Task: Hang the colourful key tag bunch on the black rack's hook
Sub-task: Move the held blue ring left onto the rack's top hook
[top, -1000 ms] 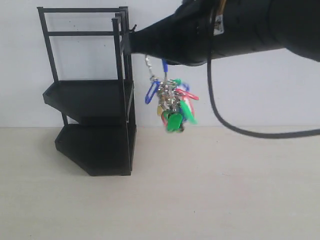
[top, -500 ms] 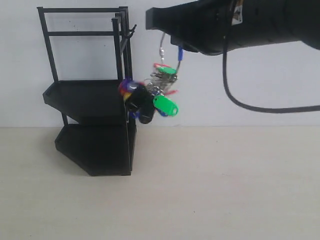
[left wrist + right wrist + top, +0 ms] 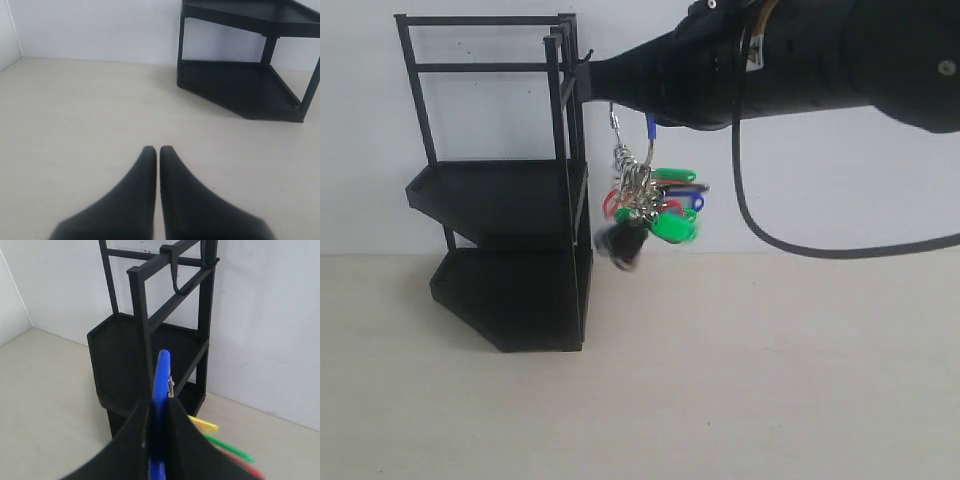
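Note:
The colourful key tag bunch (image 3: 650, 212) swings in the air under my right gripper (image 3: 590, 83), which is shut on its blue loop (image 3: 162, 390). Green, red, blue and black tags blur below the metal rings. The black rack (image 3: 505, 190) stands at the left against the wall, and the gripper's tip sits right at its top corner post. The hook (image 3: 176, 276) shows in the right wrist view, high on the rack's top bar, beyond the loop. My left gripper (image 3: 157, 150) is shut and empty, low over the table, with the rack (image 3: 250, 75) ahead of it.
A black cable (image 3: 760, 225) hangs from the right arm. A white wall (image 3: 820, 190) runs behind everything. The pale table (image 3: 720, 380) spreads in front of the rack.
The right gripper pulled back to the right half a second ago and has now come left again to the rack's top corner. The bunch keeps swinging beneath it.

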Controlling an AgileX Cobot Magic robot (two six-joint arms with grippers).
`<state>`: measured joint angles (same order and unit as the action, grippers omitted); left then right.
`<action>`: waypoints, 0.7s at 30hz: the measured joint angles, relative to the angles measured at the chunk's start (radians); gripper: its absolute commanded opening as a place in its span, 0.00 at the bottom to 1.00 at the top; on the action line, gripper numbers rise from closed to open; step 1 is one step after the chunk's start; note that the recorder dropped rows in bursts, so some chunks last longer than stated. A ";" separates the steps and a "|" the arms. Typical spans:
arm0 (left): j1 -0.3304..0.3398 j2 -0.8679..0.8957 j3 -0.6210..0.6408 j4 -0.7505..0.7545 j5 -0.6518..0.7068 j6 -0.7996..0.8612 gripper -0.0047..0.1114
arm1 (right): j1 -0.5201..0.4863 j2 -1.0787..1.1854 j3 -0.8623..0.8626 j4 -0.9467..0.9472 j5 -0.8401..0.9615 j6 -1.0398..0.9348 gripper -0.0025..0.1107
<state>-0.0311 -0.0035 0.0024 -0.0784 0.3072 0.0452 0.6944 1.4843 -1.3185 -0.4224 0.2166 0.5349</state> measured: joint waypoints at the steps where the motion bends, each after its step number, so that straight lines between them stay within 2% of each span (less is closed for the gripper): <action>1: 0.000 0.000 0.000 0.000 0.000 0.000 0.08 | -0.009 0.008 0.000 0.000 -0.013 0.016 0.02; 8: 0.000 0.000 0.000 0.000 0.000 0.000 0.08 | -0.032 0.053 -0.004 0.000 -0.081 0.041 0.02; 13: 0.000 0.000 0.000 0.000 0.000 0.000 0.08 | -0.033 0.108 -0.075 0.000 -0.084 0.041 0.02; 21: 0.000 0.000 0.000 0.000 0.000 0.000 0.08 | -0.033 0.206 -0.273 -0.079 0.060 0.041 0.02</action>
<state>-0.0311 -0.0035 0.0024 -0.0784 0.3072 0.0452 0.6612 1.6900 -1.5911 -0.5018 0.2764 0.5759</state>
